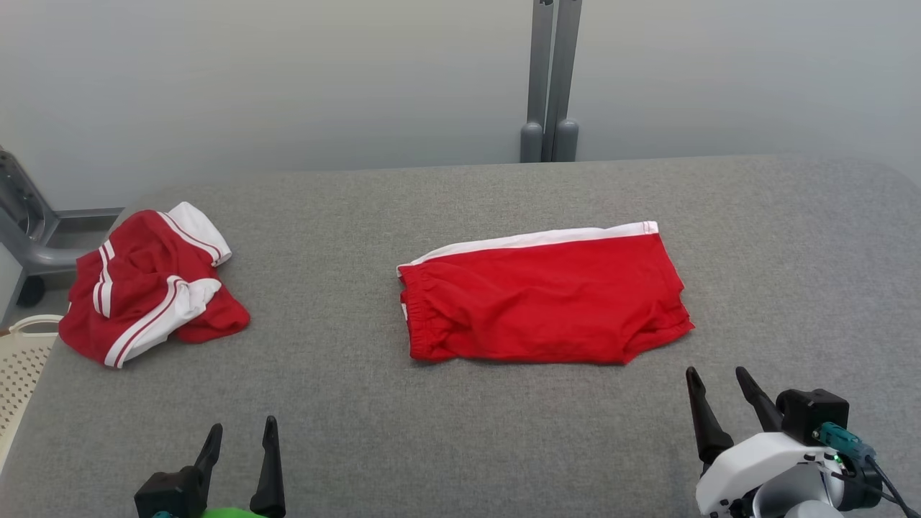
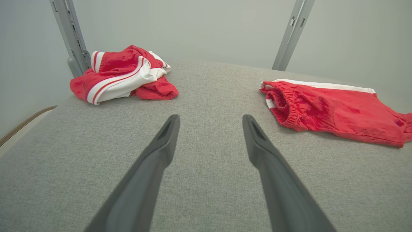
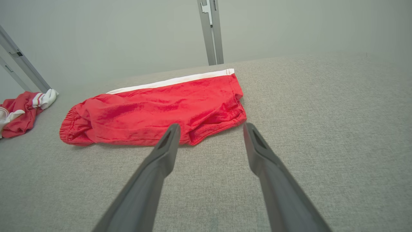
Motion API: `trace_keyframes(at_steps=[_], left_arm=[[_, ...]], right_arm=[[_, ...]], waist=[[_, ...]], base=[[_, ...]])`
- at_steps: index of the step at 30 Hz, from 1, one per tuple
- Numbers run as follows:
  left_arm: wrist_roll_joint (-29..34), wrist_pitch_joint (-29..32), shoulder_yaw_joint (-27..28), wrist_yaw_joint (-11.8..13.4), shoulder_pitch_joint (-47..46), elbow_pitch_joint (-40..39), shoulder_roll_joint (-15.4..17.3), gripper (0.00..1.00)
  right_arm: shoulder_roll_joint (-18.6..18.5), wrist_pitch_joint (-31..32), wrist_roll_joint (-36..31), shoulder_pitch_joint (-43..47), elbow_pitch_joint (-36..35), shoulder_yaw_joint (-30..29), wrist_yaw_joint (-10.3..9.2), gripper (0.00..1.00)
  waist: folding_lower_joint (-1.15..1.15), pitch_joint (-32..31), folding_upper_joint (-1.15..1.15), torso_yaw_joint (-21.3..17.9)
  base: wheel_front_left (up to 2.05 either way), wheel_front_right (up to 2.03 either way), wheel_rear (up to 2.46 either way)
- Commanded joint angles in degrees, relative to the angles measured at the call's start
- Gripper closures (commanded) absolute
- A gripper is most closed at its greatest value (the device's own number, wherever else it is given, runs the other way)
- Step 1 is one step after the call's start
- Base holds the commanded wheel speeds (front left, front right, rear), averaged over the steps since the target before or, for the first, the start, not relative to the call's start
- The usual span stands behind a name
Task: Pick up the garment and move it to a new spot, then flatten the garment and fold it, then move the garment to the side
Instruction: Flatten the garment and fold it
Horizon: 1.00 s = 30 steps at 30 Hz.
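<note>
While the grey, cloth-covered tabletop [image 1: 460, 432] spreads across the lower two thirds of the head view, the folded red garment [image 1: 543, 302] lies flat near the centre of the frame, slightly right of the middle. It forms a rough rectangle with a white band along its upper edge and a gathered waistband at its left end. Well apart from it, at the middle left of the frame near the tabletop's left edge, sits a crumpled red-and-white garment [image 1: 147, 284], bunched in a heap with white stripes showing. A grey metal post [image 1: 550, 79] stands upright at the top centre, behind the tabletop's far edge and against the pale wall. At the lower right, the right claw [image 1: 717, 373] rises from its white wrist with both dark fingers spread wide and nothing between them; its tips stand just below the folded garment's lower right corner, apart from the cloth. At the lower left, the left claw [image 1: 243, 424] is likewise spread wide and empty over bare tabletop. A pale perforated basket [image 1: 25, 360] shows at the left edge, beside the tabletop.
</note>
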Motion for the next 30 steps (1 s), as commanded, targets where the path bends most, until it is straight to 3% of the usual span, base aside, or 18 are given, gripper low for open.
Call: trace_keyframes(at_steps=[1, 10, 16, 22, 30], left_arm=[[-0.1, 0.0, 0.1, 0.4, 0.7, -0.3, 0.2, 0.0], [-0.8, 0.3, -0.3, 0.0, 0.3, -0.5, 0.6, 0.0], [-0.5, 0.3, -0.4, 0.5, -0.4, -1.6, 1.1, 0.0], [0.7, 0.1, -1.4, 0.5, -2.1, -3.0, 1.6, 0.0], [1.4, -0.2, -3.4, -0.8, -5.5, -4.0, 1.2, 0.0]], right_arm=[[-0.1, 0.0, 0.4, 0.2, -0.4, -0.1, -0.06, 0.0], [-0.1, 2.0, 0.4, -1.1, -0.3, -0.4, -0.06, 0.0], [-0.1, 14.6, -1.1, -7.9, 0.9, -1.5, -0.06, 0.0], [-1.0, 32.0, -3.5, -17.7, 4.3, -6.0, -0.04, 0.0], [-3.5, 42.6, -7.1, -29.5, 9.0, -13.2, -0.03, 0.0]], waist=[[0.0, 0.0, 0.0, 0.0], [0.0, 0.9, 0.0, 0.3], [0.0, 2.5, 0.0, 0.5], [0.0, 5.6, 0.0, 2.2], [0.0, 11.8, 0.0, 6.1]], base=[[0.0, 0.0, 0.0], [0.0, 0.0, 0.0], [0.0, 0.0, 0.0], [0.0, 0.0, 0.0], [0.0, 0.0, 0.0]])
